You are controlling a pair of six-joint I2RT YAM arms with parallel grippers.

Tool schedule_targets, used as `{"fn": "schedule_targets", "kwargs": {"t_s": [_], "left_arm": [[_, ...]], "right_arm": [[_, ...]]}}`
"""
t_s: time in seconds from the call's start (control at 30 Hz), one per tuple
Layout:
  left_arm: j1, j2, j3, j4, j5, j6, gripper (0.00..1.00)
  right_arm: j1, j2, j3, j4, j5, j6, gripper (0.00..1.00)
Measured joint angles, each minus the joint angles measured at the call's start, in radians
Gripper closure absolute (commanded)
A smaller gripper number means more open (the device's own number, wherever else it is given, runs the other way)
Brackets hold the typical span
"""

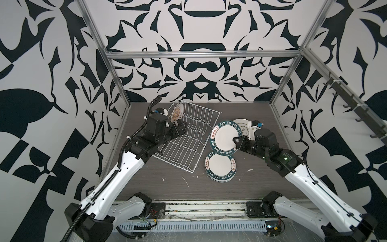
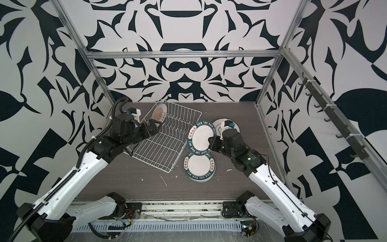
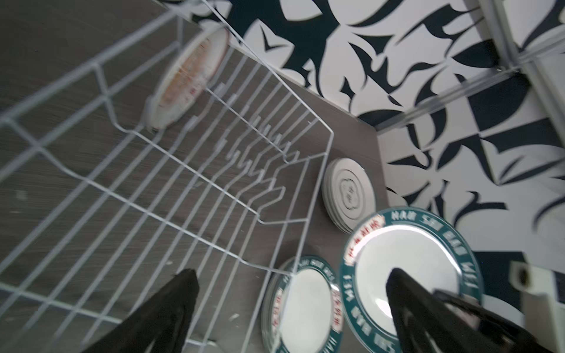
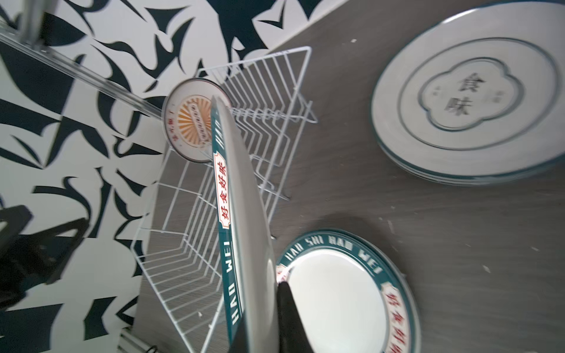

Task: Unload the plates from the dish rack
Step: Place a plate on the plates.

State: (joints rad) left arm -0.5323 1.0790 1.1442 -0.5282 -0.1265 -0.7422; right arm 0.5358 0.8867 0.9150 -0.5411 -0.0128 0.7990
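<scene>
The left gripper point(image 1: 181, 125) hangs over the rack point(image 1: 184, 146) with its fingers point(image 3: 180, 299) spread wide and nothing between them. Just beyond it, at the rack's far corner, the sunburst plate point(image 1: 178, 113) stands on edge among the prongs, close to the fingertips; whether they touch cannot be told. It is the only plate in the rack in both top views, and the rest of the rack lies under and to the right of this gripper.

Well to its right, the right gripper point(image 1: 236, 142) is pinched on the rim of a teal plate point(image 1: 224, 136), one finger point(image 4: 290, 314) lying across its white face. The plate is held tilted, clear of the table point(image 1: 261, 178), reaching from the gripper toward the rack's right side. Just below and nearer the robot than this gripper lies the teal stack point(image 1: 219, 167), flat on the table beside the rack. Just beyond the gripper's wrist sits the cloud stack point(image 4: 464, 97), also flat.
</scene>
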Motion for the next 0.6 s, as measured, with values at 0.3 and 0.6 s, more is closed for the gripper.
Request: {"fn": "schedule_targets", "kwargs": {"t_s": [0.3, 0.6], "left_arm": [[0.000, -0.009, -0.002, -0.041, -0.275, 0.096, 0.01], [0.000, -0.009, -0.020, -0.037, -0.342, 0.093, 0.01]], "right_arm": [[-0.005, -0.023, -0.113, -0.163, 0.015, 0.008, 1.00], [-0.005, 0.005, -0.174, -0.165, -0.070, 0.030, 1.00]]}}
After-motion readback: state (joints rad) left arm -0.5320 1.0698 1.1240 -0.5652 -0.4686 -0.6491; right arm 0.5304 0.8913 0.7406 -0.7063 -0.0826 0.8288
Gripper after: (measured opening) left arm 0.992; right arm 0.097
